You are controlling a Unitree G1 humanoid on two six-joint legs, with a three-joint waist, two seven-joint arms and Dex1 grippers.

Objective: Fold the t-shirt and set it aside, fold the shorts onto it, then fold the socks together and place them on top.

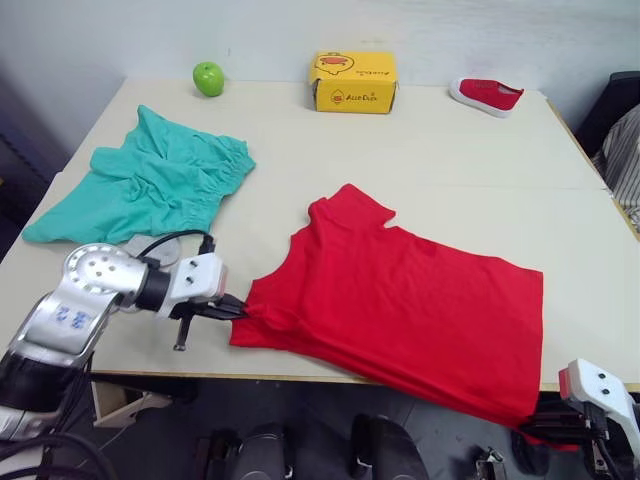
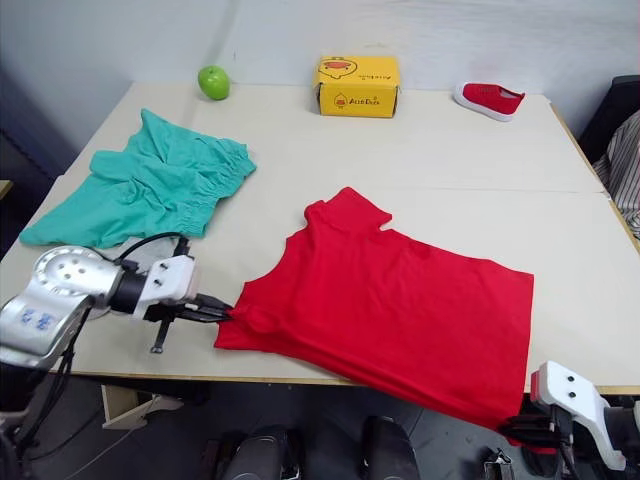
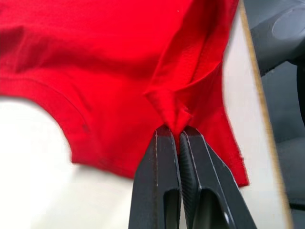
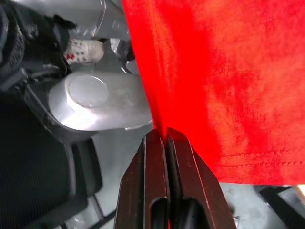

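Note:
The red t-shirt (image 1: 400, 295) lies spread on the near half of the table, its lower right corner hanging over the front edge. My left gripper (image 1: 236, 308) is shut on a pinch of the t-shirt's left edge (image 3: 177, 119), low over the table. Below the front edge, my right gripper (image 4: 160, 134) is shut on the t-shirt's hanging corner (image 1: 520, 415). The teal shorts (image 1: 150, 180) lie crumpled at the left side. A bit of a light grey sock (image 1: 148, 248) peeks out from under the shorts, just behind my left arm.
Along the table's far edge sit a green apple (image 1: 208, 78), a yellow box (image 1: 353, 82) and a small red shoe (image 1: 487, 95). A striped cloth (image 1: 625, 160) hangs past the right edge. The table's front edge (image 1: 200, 376) runs just below my left gripper.

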